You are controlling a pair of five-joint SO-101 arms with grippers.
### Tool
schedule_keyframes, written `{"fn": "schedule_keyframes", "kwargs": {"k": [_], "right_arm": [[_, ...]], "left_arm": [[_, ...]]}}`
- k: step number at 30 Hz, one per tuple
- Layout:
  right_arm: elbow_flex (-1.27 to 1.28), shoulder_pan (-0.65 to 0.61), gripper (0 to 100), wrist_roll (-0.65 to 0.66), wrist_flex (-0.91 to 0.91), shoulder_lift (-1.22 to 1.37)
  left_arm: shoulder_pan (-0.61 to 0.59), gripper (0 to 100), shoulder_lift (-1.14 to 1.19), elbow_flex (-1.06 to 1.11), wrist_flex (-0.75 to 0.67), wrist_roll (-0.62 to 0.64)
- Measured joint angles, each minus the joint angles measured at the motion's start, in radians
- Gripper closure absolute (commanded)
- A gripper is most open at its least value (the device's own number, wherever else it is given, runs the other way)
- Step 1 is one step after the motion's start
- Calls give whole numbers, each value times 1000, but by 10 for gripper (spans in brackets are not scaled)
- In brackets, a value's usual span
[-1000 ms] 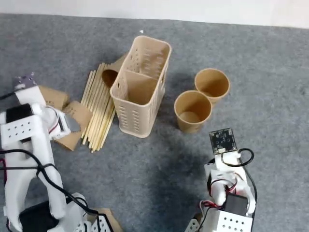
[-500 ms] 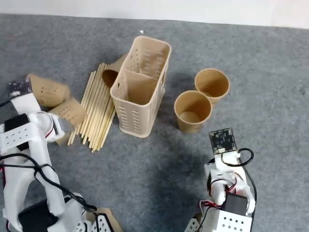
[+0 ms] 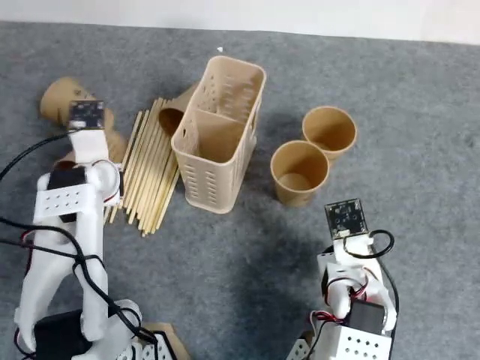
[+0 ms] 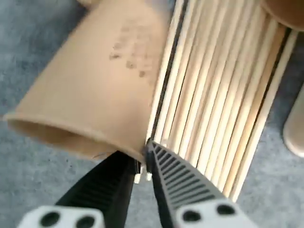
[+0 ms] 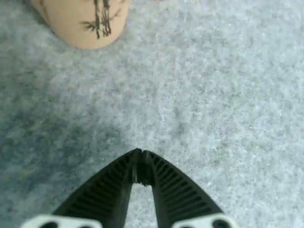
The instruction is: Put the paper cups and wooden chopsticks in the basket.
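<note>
Left of the grey mat (image 3: pixel 247 285), my left gripper (image 4: pixel 142 159) looks clenched thin on the rim of a tipped paper cup (image 4: pixel 90 80). That cup lies on its side touching the outermost sticks of the wooden chopsticks (image 4: pixel 218 95), and the bundle is spread flat just beside the basket (image 3: pixel 212 184). Nothing is in the basket yet. A second tipped cup (image 3: pixel 58 99) lies near my left arm, a third (image 3: pixel 174 118) is tucked on its side behind the basket, and two upright cups (image 3: pixel 328 129) (image 3: pixel 298 174) stand together on the basket's far side. My right gripper (image 5: pixel 141 168) hangs clenched on nothing over bare mat, with a cup's base ahead of it. The trouble I foresee starts with the grip: a pinch on one thin paper lip could crease the rim or let the cup slip out as it lifts. My ribbed jaw sits right against the nearest stick, so a careless pull could snag it and scatter the bundle. The basket is tall and narrow, and a cup swinging from its rim could clip the wall and tip it onto the sticks.
</note>
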Motion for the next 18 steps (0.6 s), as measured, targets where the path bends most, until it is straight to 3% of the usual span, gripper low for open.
{"fn": "schedule_keyframes", "kwargs": {"k": [10,18], "right_arm": [[0,0,990,0,0,0],[0,0,990,0,0,0]], "left_arm": [[2,996,0,-74,15,-44],[2,996,0,-517,298,-178]]}}
